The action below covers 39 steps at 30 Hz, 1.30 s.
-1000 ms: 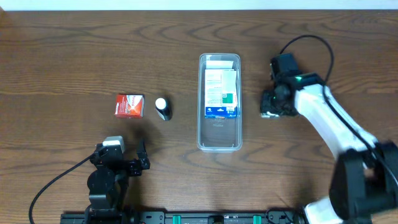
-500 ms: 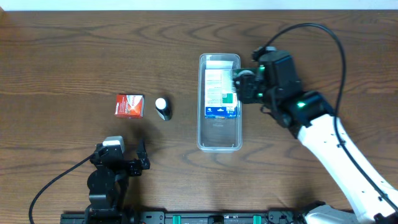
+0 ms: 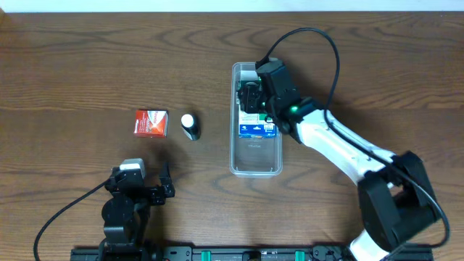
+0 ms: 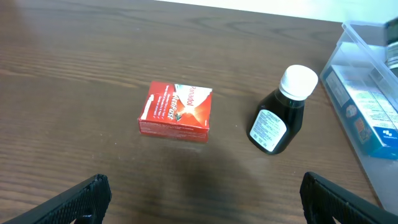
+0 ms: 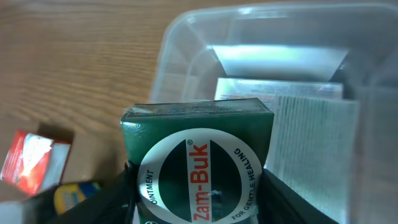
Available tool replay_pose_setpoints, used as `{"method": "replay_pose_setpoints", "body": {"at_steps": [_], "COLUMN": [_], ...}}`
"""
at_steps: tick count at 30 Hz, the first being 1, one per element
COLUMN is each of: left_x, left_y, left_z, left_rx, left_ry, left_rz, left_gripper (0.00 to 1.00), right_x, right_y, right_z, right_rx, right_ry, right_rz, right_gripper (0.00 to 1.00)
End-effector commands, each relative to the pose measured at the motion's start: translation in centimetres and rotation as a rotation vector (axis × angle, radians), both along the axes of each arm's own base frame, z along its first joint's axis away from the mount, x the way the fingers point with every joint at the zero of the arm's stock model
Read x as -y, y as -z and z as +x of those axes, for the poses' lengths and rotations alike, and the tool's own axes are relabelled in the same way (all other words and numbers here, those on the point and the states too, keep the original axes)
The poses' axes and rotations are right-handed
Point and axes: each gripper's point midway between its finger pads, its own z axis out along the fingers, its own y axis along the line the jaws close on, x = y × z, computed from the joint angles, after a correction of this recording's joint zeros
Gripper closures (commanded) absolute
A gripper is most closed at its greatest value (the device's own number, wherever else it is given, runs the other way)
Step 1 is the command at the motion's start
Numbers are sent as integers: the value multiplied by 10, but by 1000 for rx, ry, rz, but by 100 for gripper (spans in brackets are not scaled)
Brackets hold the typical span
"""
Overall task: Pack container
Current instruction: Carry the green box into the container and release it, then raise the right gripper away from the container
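Observation:
The clear plastic container [image 3: 255, 156] lies in the middle of the table with a blue-and-white carton [image 3: 258, 127] inside; it also shows in the right wrist view [image 5: 186, 37] and the left wrist view [image 4: 357, 37]. My right gripper [image 3: 251, 94] is opening around a green Zam-Buk box [image 5: 199, 168] over the container's far half. A red box [image 3: 151, 123] and a dark bottle with a white cap [image 3: 190, 126] sit left of the container, also in the left wrist view [image 4: 176, 111] [image 4: 278, 119]. My left gripper [image 4: 200, 196] is open and empty near the front edge.
A black cable [image 3: 312, 36] loops from the right arm over the table behind the container.
My right gripper has swung left from beside the container's right side to above its far half, carrying the green box. The left arm has not moved.

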Motion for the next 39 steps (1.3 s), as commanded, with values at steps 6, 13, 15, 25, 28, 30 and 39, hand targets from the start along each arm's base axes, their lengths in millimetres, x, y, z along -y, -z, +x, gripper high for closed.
{"method": "replay_pose_setpoints", "body": {"at_steps": [6, 13, 15, 25, 28, 30, 39], "left_x": [2, 2, 2, 2, 2, 2, 2], "left_y": [8, 8, 8, 8, 8, 8, 5], "left_z": [0, 0, 0, 0, 0, 0, 1], "left_rx": [-13, -13, -13, -13, -13, -13, -1], "left_ry": [9, 9, 9, 9, 9, 9, 9], "left_rz": [-3, -3, -3, -3, -3, -3, -8], "left_gripper": [2, 2, 2, 2, 2, 2, 2], "right_x": [1, 26, 42, 204, 240, 254, 262], "right_y": [-10, -65, -83, -121, -114, -110, -96], "right_z": [6, 7, 6, -32, -44, -48, -66], "right_rx": [11, 102, 122, 29, -28, -55, -147], "right_ry": [7, 29, 54, 371, 462, 500, 523], "right_rz": [36, 59, 62, -17, -32, -37, -57], "right_gripper": [24, 27, 25, 10, 3, 1, 1]}}
